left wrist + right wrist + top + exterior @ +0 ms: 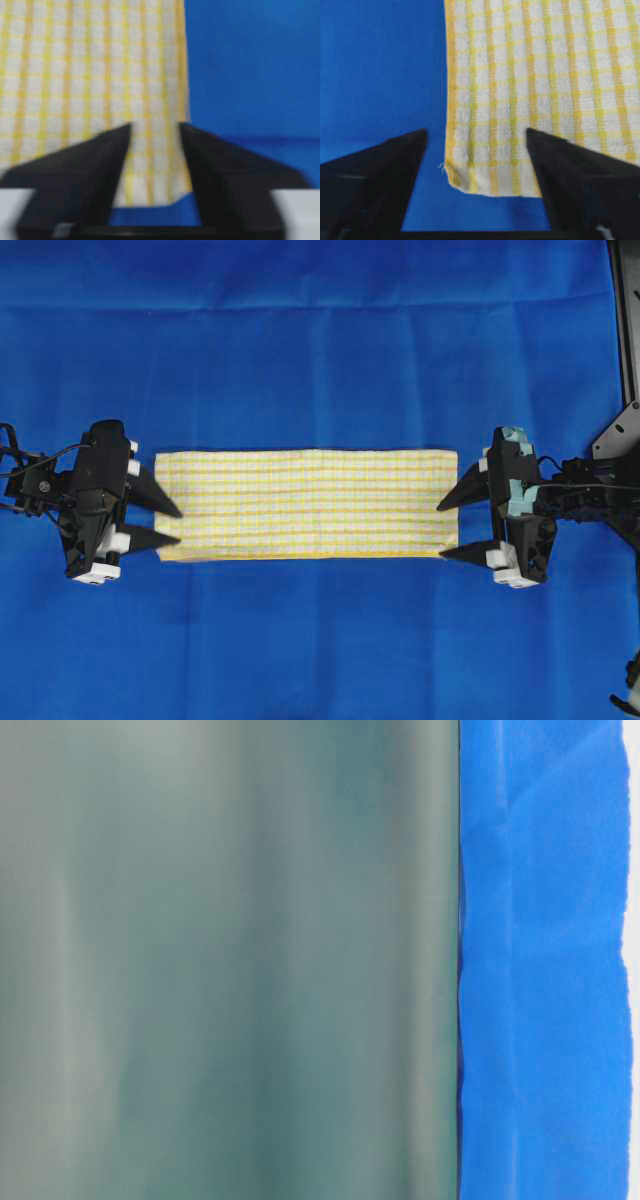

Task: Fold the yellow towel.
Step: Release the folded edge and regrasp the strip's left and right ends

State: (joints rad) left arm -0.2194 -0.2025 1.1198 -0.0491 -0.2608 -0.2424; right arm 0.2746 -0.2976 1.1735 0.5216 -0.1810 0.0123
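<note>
L gripper [170,525] at towel's left end, jaws spread, nothing pinched. Yellow towel [305,503] flat on blue cloth [320,340], long folded strip running left-right btwn grippers. R gripper [448,530] at right end, jaws wide apart, nothing pinched.

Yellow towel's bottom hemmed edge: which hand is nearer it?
Neither clearly. The left hand sits open at the yellow towel's left end, the right hand open at its right end, each with its lower fingertip by that edge.
</note>
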